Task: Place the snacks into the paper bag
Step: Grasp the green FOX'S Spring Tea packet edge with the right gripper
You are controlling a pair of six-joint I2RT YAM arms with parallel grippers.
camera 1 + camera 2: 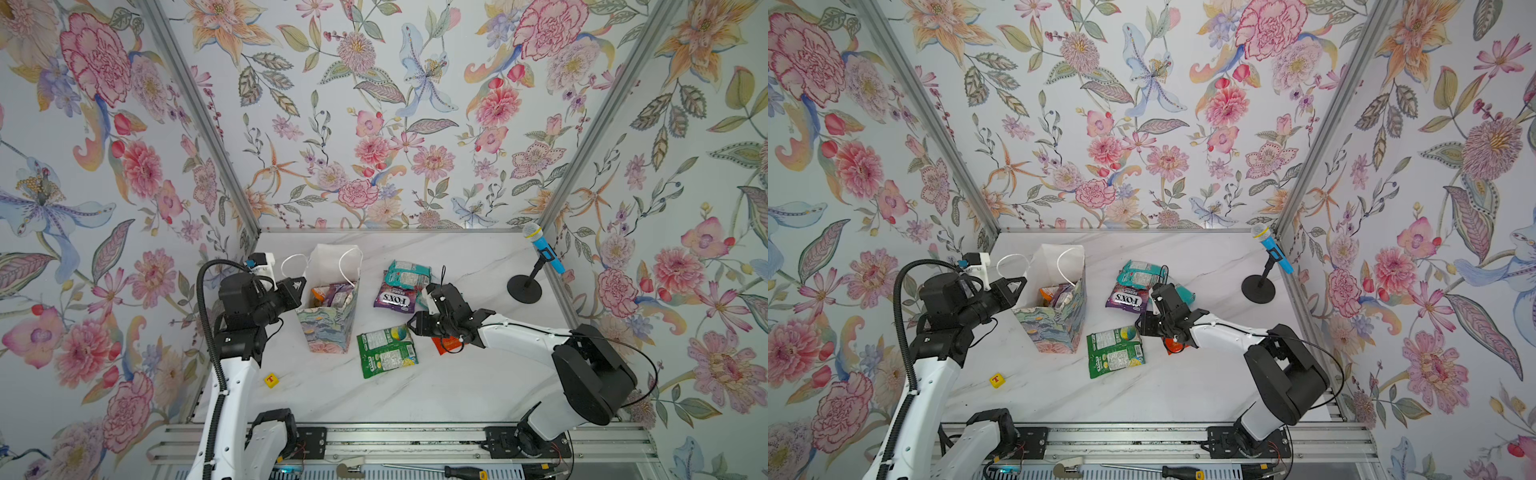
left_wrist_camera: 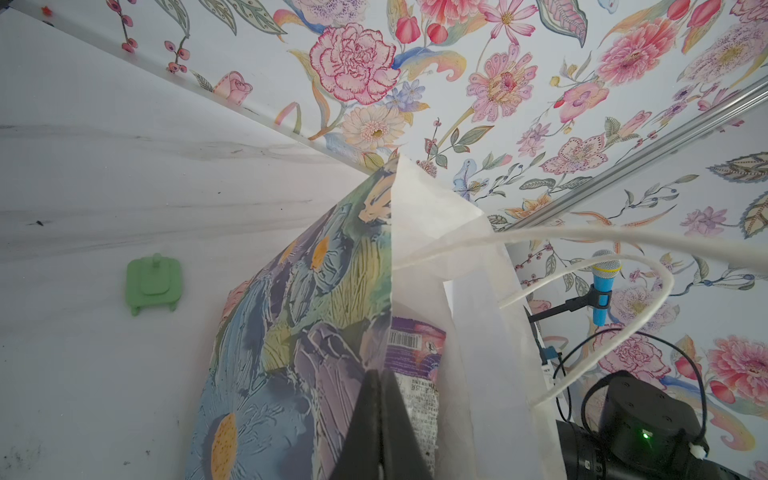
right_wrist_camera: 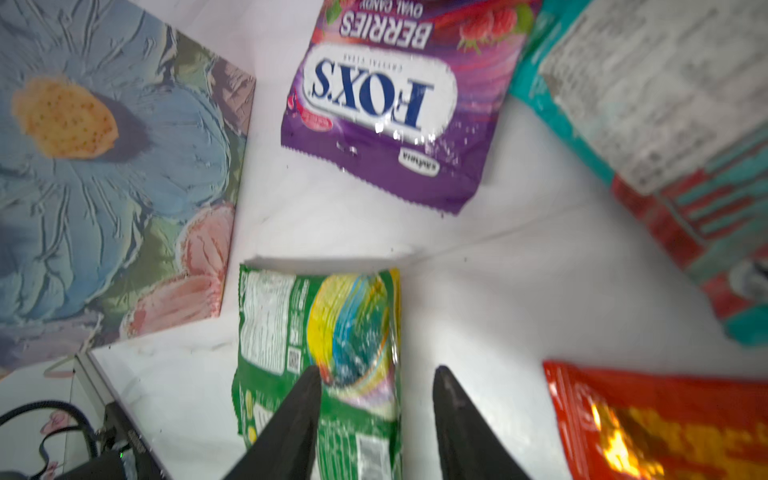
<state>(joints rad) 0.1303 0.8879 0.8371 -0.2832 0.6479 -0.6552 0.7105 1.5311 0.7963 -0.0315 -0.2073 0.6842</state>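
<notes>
Pinching paper bag [image 2: 299,311] by rim with closed left tool [image 2: 376,378], some snacks [image 1: 334,293] inside; hovering empty right tool [image 3: 377,370], jaws apart, over green packet [image 3: 316,316], leaving others nearby.

- I see the bag [image 1: 328,332]: blue, green, pink painted flowers, white lining.
- purple packet [image 1: 395,300]: white FOX'S label.
- green packet [image 1: 386,353], teal packet [image 1: 409,274].
- worktop [image 1: 457,382]: white, grey veins.
</notes>
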